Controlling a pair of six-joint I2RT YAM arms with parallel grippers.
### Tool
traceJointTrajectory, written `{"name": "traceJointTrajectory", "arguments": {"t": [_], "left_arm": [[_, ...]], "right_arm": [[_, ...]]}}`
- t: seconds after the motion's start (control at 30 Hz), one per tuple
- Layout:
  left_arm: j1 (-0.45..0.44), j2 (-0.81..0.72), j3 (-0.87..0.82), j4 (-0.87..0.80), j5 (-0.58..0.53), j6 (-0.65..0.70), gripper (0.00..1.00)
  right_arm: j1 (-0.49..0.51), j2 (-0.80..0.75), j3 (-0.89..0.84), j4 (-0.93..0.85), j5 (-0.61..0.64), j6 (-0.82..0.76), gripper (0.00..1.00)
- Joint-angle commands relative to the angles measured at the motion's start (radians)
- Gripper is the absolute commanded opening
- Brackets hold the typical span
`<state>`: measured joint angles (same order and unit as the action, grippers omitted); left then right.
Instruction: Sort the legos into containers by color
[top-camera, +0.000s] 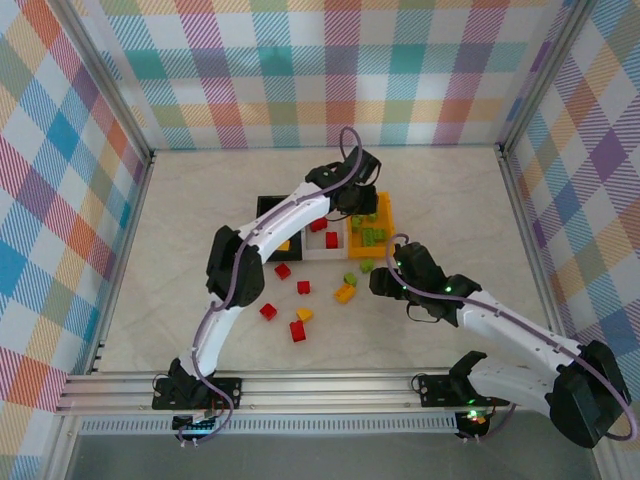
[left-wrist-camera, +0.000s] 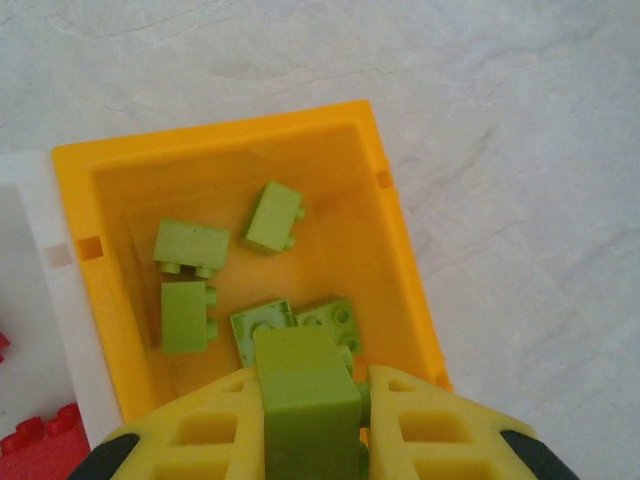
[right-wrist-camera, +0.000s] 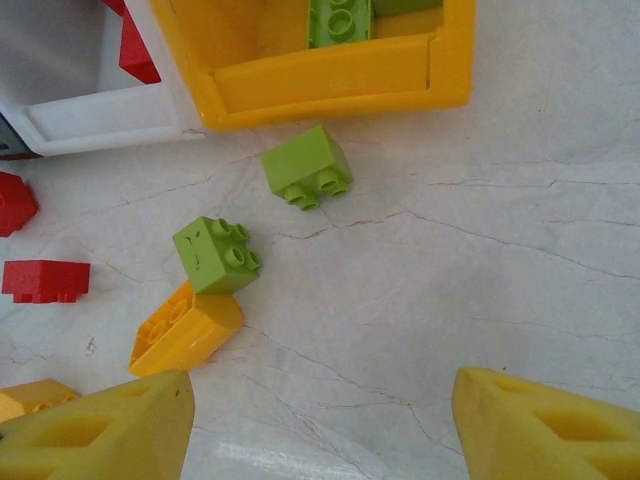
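Left pincer (left-wrist-camera: 306, 378) clamps green brick (left-wrist-camera: 305, 410) lengthwise along its fingers (left-wrist-camera: 205, 425) over orange bin (left-wrist-camera: 220, 135); right pincer (right-wrist-camera: 322, 385) apart

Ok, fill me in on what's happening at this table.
The left gripper is shut on a lime green brick above the orange bin, where several green bricks already lie. The right gripper hangs open near two loose green bricks and a yellow-orange brick beside that bin. Red bricks lie scattered on the table.
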<state>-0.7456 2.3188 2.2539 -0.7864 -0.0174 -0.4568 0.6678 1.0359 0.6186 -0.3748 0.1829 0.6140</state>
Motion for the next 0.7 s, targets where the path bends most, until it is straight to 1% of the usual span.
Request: {"name": "traceJointTrajectory", "arguments": {"t": [0.0,0.07,0.13,0.2,0.27,0.33,0.4,0.5,0.6,0.63,0.67], "left_arm": [[-0.001,0.038,0.078,-0.111,-0.029,0.02,0.26],[-0.003,0.031,0.081,-0.102,-0.025,0.013,0.39],[-0.003,0.014,0.081,-0.094,-0.026,0.007,0.47],[-0.006,-0.014,0.079,-0.091,-0.028,0.008,0.54],[-0.007,-0.053,0.061,-0.083,-0.038,0.01,0.58],[-0.009,-0.117,-0.005,-0.05,-0.039,0.008,0.62],[-0.009,-0.211,-0.124,0.016,-0.032,0.0,0.65],[-0.009,-0.39,-0.383,0.139,-0.015,-0.022,0.71],[-0.009,-0.564,-0.628,0.218,-0.004,-0.048,0.77],[-0.009,-0.621,-0.705,0.24,-0.001,-0.056,0.8],[-0.008,-0.68,-0.79,0.255,0.0,-0.067,0.98]], "right_arm": [[-0.004,-0.017,-0.007,-0.022,0.004,0.006,0.7],[-0.005,-0.022,-0.004,-0.026,0.004,0.004,0.71],[-0.005,-0.025,-0.002,-0.028,0.007,0.001,0.72],[-0.005,-0.024,0.006,-0.033,0.005,-0.005,0.72],[-0.006,-0.019,0.014,-0.035,-0.001,-0.012,0.73],[-0.006,-0.009,0.021,-0.029,-0.015,-0.019,0.73],[-0.006,0.012,0.024,-0.018,-0.035,-0.028,0.73],[0.0,0.065,0.032,0.019,-0.088,-0.043,0.72],[0.038,0.137,0.056,0.053,-0.094,-0.057,0.72],[0.051,0.163,0.067,0.068,-0.096,-0.059,0.73],[0.061,0.192,0.078,0.083,-0.101,-0.061,0.74]]}}
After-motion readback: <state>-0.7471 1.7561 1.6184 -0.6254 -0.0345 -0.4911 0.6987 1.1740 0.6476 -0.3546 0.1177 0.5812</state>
